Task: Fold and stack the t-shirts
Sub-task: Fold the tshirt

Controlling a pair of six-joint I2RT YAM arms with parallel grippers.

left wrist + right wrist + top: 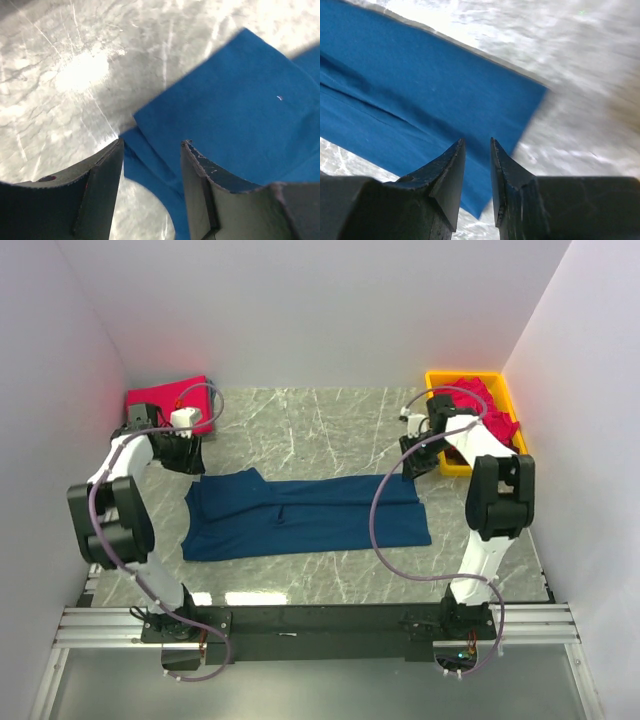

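Observation:
A navy blue t-shirt (305,515) lies flat on the marble table, folded into a long band running left to right. My left gripper (190,460) hovers over its far left corner. In the left wrist view that gripper (152,145) is open, the blue cloth (240,100) lying below it with nothing between the fingers. My right gripper (408,468) hangs above the shirt's far right corner. In the right wrist view it (477,142) is open by a narrow gap over the cloth (420,90), holding nothing. A folded red-pink t-shirt (168,400) lies at the back left.
A yellow bin (462,376) at the back right holds crumpled red-pink and dark maroon shirts (490,412). White walls close in on the table at the left, back and right. The arm bases (320,625) stand on the near rail.

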